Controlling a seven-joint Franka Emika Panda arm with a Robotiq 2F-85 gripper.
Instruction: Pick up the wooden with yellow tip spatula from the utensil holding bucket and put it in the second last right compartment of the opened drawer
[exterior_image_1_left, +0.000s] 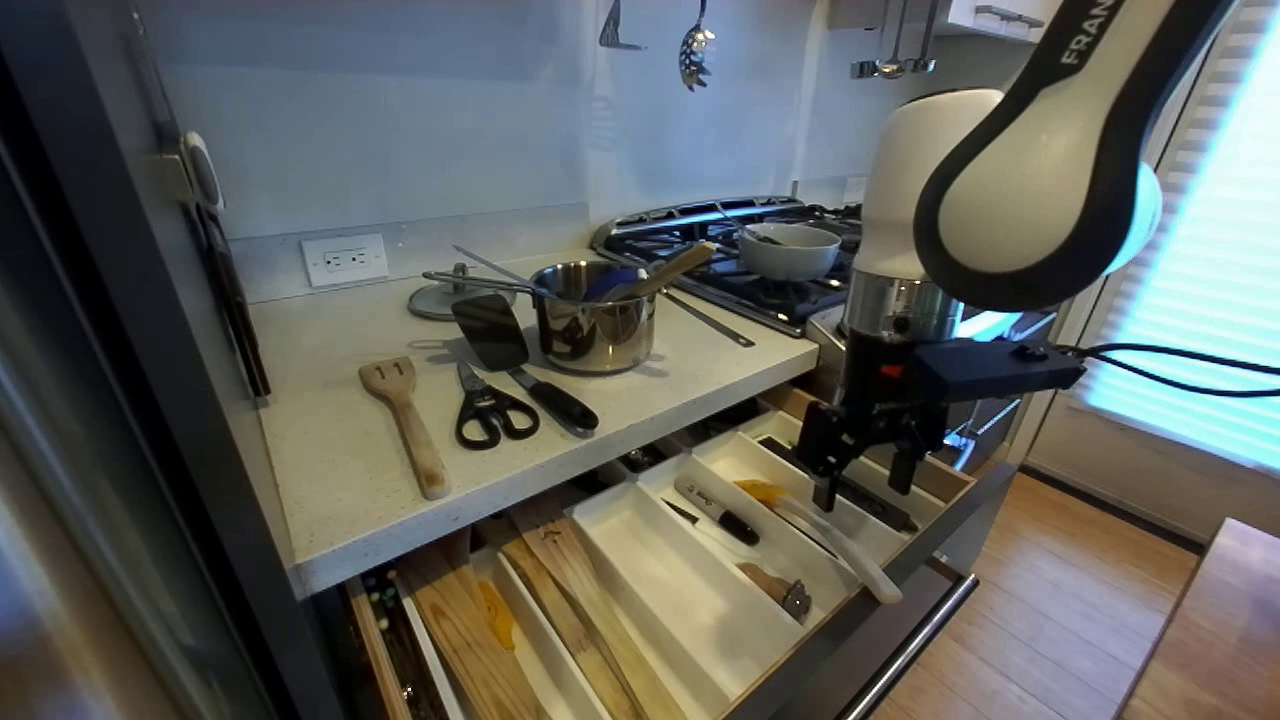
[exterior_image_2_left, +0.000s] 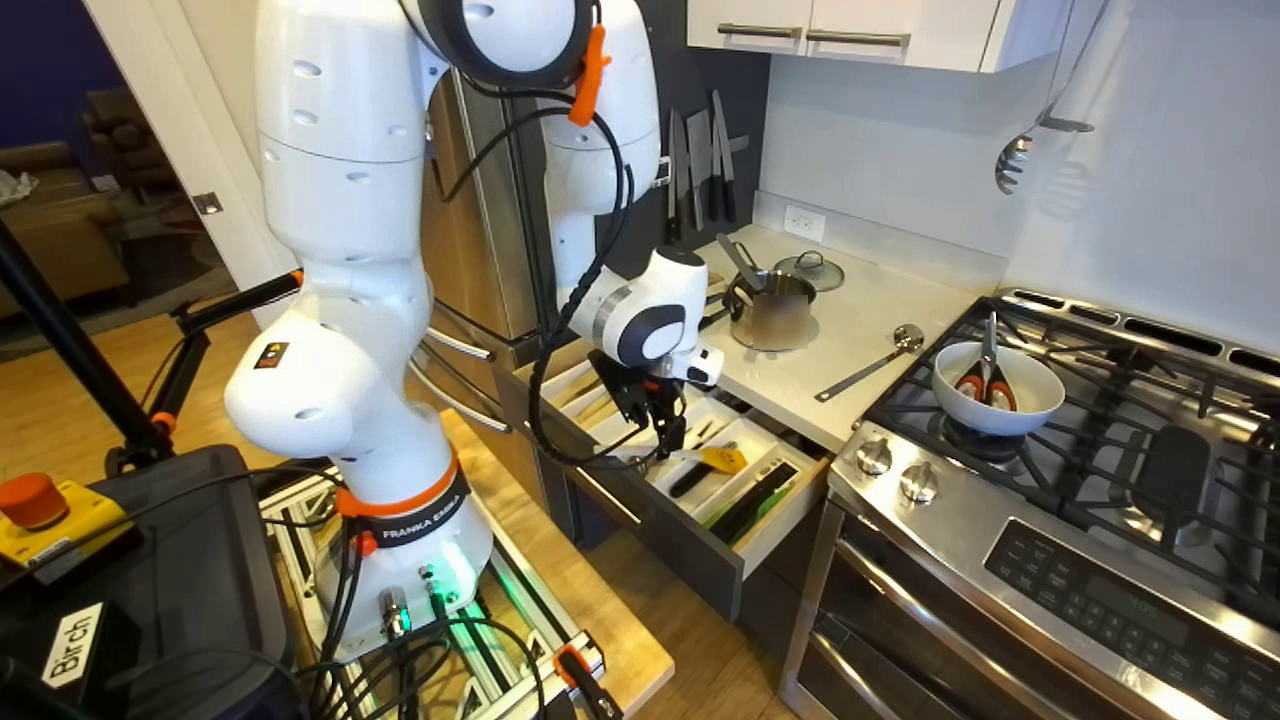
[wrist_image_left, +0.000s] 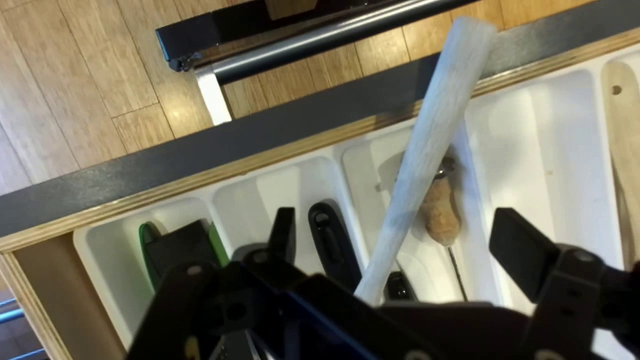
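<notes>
Diagonally across the drawer, the spatula is propped beneath the hand — yellow tip apparently in the second-last right compartment, handle over the front edge and flanked from above by fingers set wide apart.

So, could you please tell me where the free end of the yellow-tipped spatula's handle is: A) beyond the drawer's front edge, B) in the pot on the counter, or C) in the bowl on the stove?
A: the wrist view shows the spatula's handle crossing the drawer's front edge and sticking out past it.
</notes>
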